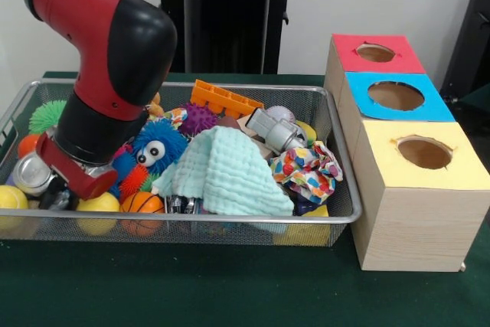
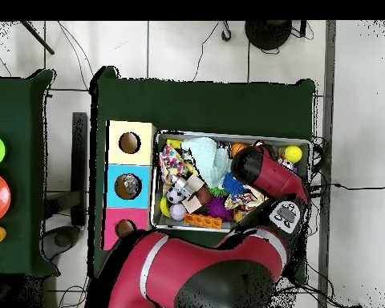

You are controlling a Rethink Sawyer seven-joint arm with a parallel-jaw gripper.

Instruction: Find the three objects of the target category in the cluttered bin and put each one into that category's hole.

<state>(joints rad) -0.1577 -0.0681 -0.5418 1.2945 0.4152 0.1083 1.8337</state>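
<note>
We log the red and black arm [image 1: 107, 44] coming in from the top of the front view, bent at a bulky elbow and angled steeply down into the bin [image 1: 337, 216]. Its wrist ends low at the corner of the bin that sits on the left in the front view. The gripper [image 1: 57, 198] is buried among the toys there; we cannot tell whether it is spread or closed, nor whether it holds anything.

Around the tool in the front view: a silver can [image 1: 31, 174] sits just beside it, toward the bin's short wall. Yellow balls [image 1: 11, 198] lie on either side of it at the near rim. A small basketball [image 1: 142, 203] lies just beyond one of them, away from the can. A blue furry toy with big eyes [image 1: 158, 147] sits beside the wrist, toward the middle of the bin. A pale green cloth [image 1: 230, 174] is draped farther on, past the blue toy.

The hole [image 1: 396, 96] in the blue panel is well apart from the tool, outside the bin past its opposite short wall, between the red-framed hole [image 1: 375, 53] and the yellow-framed hole [image 1: 424, 152].

In the overhead view the arm [image 2: 268, 180] crosses over the bin [image 2: 228, 135] end farthest from the boxes.
</note>
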